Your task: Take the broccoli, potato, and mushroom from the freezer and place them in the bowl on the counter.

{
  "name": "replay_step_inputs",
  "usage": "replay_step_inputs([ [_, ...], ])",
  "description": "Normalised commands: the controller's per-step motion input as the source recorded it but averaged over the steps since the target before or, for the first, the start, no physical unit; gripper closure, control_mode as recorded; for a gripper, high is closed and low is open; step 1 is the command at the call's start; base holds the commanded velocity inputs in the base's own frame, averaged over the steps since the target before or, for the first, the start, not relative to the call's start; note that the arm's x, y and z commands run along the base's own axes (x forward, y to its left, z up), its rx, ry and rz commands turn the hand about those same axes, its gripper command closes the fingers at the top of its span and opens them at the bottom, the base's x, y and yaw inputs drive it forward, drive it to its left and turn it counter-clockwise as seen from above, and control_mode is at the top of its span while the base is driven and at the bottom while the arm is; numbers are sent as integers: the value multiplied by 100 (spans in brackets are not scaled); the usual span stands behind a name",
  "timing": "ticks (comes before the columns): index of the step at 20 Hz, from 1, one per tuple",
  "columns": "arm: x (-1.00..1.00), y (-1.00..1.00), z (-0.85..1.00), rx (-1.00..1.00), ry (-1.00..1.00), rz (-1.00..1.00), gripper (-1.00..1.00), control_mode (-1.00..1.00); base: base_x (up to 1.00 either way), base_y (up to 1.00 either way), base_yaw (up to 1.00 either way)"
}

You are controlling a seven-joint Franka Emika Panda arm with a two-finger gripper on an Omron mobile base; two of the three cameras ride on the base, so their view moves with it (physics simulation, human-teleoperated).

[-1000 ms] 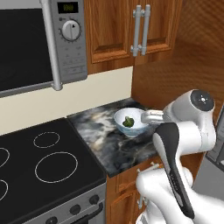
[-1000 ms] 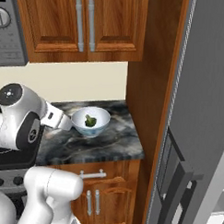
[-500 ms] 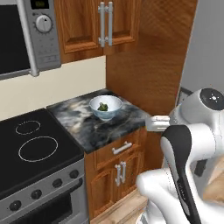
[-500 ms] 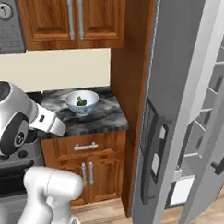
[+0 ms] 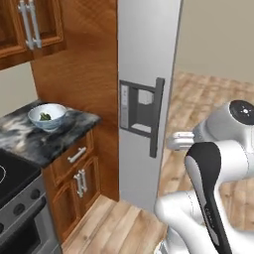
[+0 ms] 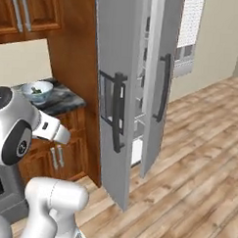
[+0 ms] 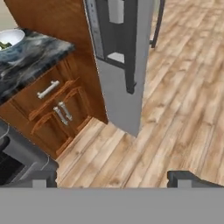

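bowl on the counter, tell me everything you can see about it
The bowl is round, smooth and faintly patterned in blue on the outside, white with a pale bluish-grey tint, and looks like glazed ceramic. It stands upright on the dark marbled counter, towards the back, close to the tall wooden side panel. A small dark green piece, the broccoli, lies inside it. Nothing else touches it, and the gripper is well away from it.

Wide grey door point(image 5: 144, 74) with recessed dispenser point(image 5: 138, 109) and dark vertical handle point(image 5: 156, 117), standing beside a tall wood panel point(image 5: 84, 64); brown cabinets point(image 5: 74, 173) with metal pulls below; black stovetop point(image 5: 12, 173) at left; plank floor point(image 6: 197, 163); window point(image 6: 186, 31) beyond
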Motion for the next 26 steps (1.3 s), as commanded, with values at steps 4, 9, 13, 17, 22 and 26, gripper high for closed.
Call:
replay_step_inputs([
  [4, 0, 0, 0, 0, 0, 0, -100, 100, -71, 13, -90],
  [9, 0, 0, 0, 0, 0, 0, -100, 100, -30, -13, -93],
  [13, 0, 0, 0, 0, 0, 0, -100, 100, 57, -66, -66],
  [17, 0, 0, 0, 0, 0, 0, -100, 100, 100, -2, -4],
  [22, 0, 0, 0, 0, 0, 0, -100, 100, 100, 1, 0],
  [26, 0, 0, 0, 0, 0, 0, -100, 100, 100, 1, 0],
])
